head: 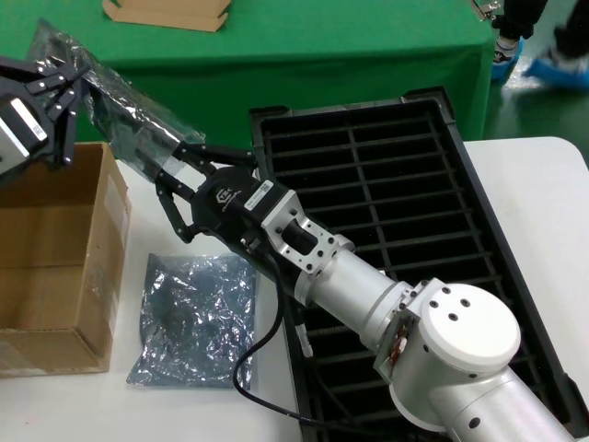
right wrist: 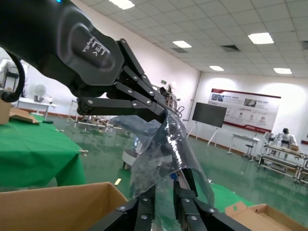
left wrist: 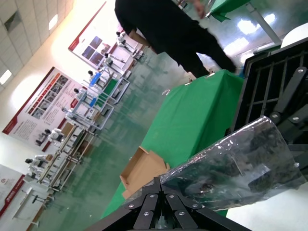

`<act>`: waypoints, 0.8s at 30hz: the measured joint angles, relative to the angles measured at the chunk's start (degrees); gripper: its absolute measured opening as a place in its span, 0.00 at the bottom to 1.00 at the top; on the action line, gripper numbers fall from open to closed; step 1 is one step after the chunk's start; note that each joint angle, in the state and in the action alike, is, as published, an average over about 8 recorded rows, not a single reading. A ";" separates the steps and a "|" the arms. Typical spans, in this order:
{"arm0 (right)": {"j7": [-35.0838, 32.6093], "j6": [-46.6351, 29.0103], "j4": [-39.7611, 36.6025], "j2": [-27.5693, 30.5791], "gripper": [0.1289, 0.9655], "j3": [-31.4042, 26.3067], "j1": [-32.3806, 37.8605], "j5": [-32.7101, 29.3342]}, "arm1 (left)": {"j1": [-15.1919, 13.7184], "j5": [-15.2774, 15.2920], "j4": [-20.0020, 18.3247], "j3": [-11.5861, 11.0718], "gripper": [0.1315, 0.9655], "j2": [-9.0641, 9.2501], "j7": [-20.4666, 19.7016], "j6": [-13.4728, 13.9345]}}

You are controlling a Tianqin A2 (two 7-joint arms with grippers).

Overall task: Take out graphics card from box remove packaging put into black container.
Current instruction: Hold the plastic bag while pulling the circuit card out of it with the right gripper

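The packaging (head: 124,110), a wrinkled clear plastic bag, hangs stretched in the air between my two grippers, above the table between the box (head: 55,267) and the black container (head: 396,212). No graphics card shows through the plastic. My left gripper (head: 81,78) is shut on the bag's far end, over the box. My right gripper (head: 170,166) is shut on the near end of the bag. In the right wrist view the plastic (right wrist: 159,149) runs between my right fingers (right wrist: 147,204) up to the left gripper (right wrist: 163,108).
A silver bag (head: 193,318) lies flat on the white table beside the box. A small tan cardboard tray (head: 166,11) rests on the green table behind. A person (left wrist: 163,29) stands beyond the green table.
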 joint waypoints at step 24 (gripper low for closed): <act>-2.27 2.23 -0.26 0.00 0.47 -1.36 0.40 3.73 | 0.74 -2.61 -2.04 0.42 0.01 -0.49 -1.63 0.26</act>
